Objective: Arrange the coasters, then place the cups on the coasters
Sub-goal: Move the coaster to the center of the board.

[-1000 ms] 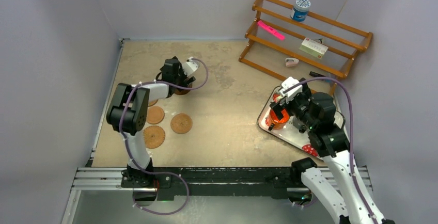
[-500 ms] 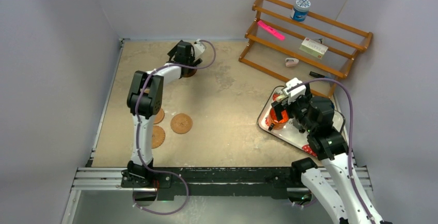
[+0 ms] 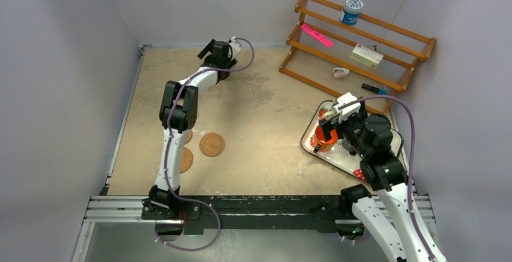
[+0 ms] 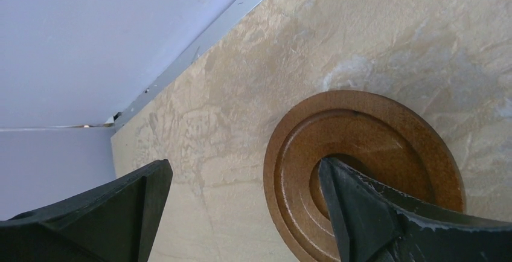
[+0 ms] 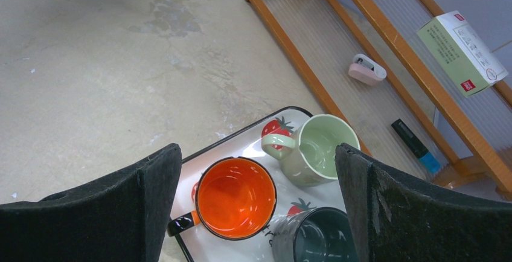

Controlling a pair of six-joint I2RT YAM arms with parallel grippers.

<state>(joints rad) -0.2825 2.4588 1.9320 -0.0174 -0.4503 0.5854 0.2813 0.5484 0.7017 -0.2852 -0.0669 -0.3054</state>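
My left gripper (image 3: 220, 51) (image 4: 241, 171) is open near the back wall. Its right finger (image 4: 374, 214) rests inside the dark wooden coaster (image 4: 362, 129), which has a raised rim and lies flat on the table. A cork coaster (image 3: 212, 144) lies at the near left, and two more (image 3: 186, 160) (image 3: 188, 136) show partly behind the left arm. My right gripper (image 3: 329, 130) (image 5: 258, 153) hangs open above the strawberry tray (image 5: 241, 144). Below it stand the orange cup (image 5: 236, 197) (image 3: 323, 141), the pale green cup (image 5: 320, 147) and the dark grey-teal cup (image 5: 320, 241). The other cups are hidden by the right arm.
A wooden rack (image 3: 356, 38) stands at the back right with a blue-and-white tub (image 3: 351, 9), a pink strip (image 3: 317, 35) and a small box (image 3: 367, 55) on it. Walls close in the table's left, back and right sides.
My left arm has stretched from mid-table toward the back wall, and the dark coaster has slid back with the finger. The right gripper has barely shifted above the tray.
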